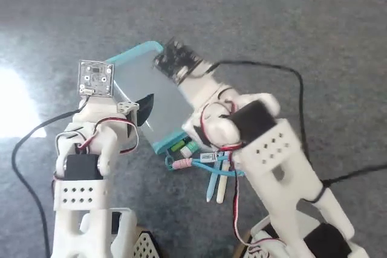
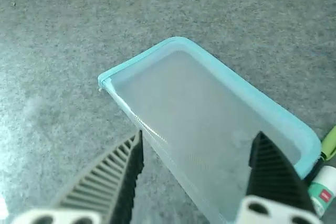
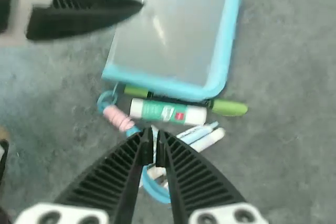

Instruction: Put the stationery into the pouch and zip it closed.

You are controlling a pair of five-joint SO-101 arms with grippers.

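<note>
The right gripper [image 3: 153,136] hung with jaws pressed together above the stationery [image 3: 167,112], which lay heaped on the grey table [image 3: 294,51] just beside one short edge of the pouch [image 3: 173,30]. The left gripper [image 2: 199,137] stood spread wide over that pouch.

Translucent pouch [image 2: 199,119] edged turquoise; grey speckled table [image 1: 302,40].

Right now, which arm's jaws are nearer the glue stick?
Right. The right jaws, shut, hang just by the glue stick, above the pens. The left jaws, open, hang over the pouch, farther off.
</note>
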